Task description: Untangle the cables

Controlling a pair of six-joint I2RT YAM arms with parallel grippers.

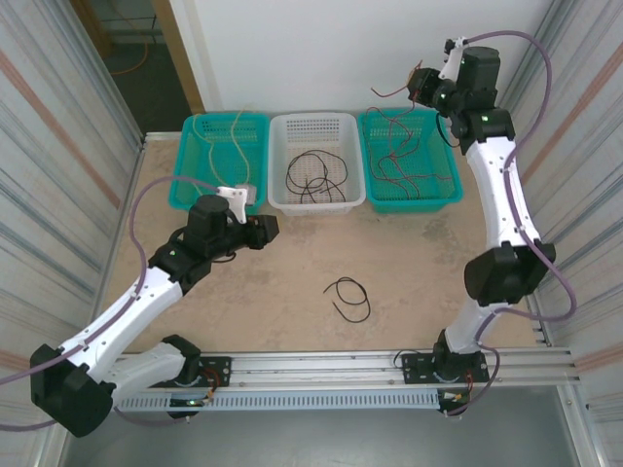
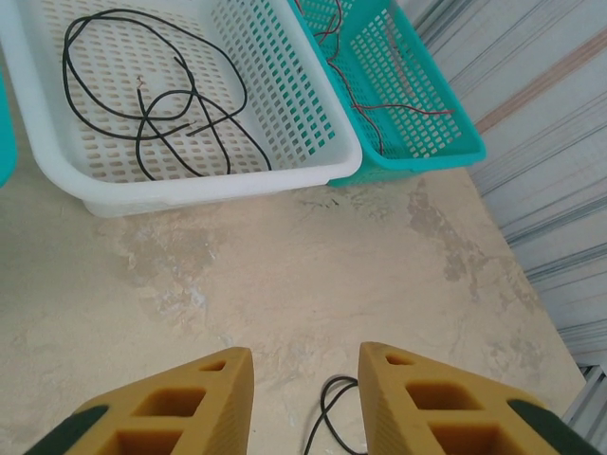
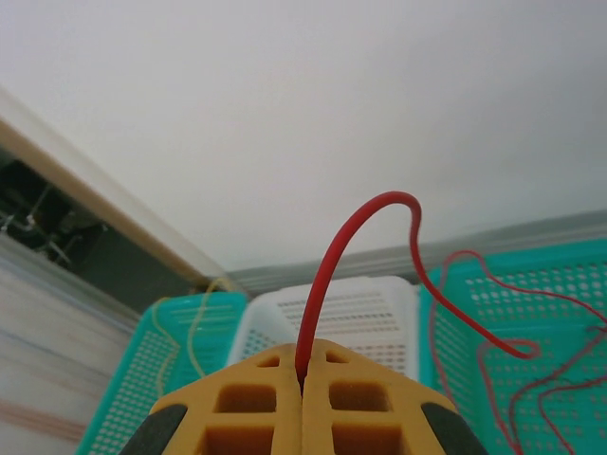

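A loose black cable (image 1: 348,298) lies curled on the table in front of the baskets; its end (image 2: 331,414) shows just below the gap of my left gripper (image 2: 305,353). The left gripper (image 1: 269,229) hovers over the table with its jaws apart and nothing between them. My right gripper (image 3: 303,366) is shut on a red cable (image 3: 334,261), raised high above the right teal basket (image 1: 450,183). The red cable (image 1: 382,94) trails down toward more red cables (image 1: 409,161) in that basket.
A white basket (image 1: 278,197) in the middle holds black cables (image 2: 152,104). The left teal basket (image 1: 181,195) holds yellowish cables (image 1: 232,136). All three baskets stand along the far edge against the wall. Corrugated panels close off both sides.
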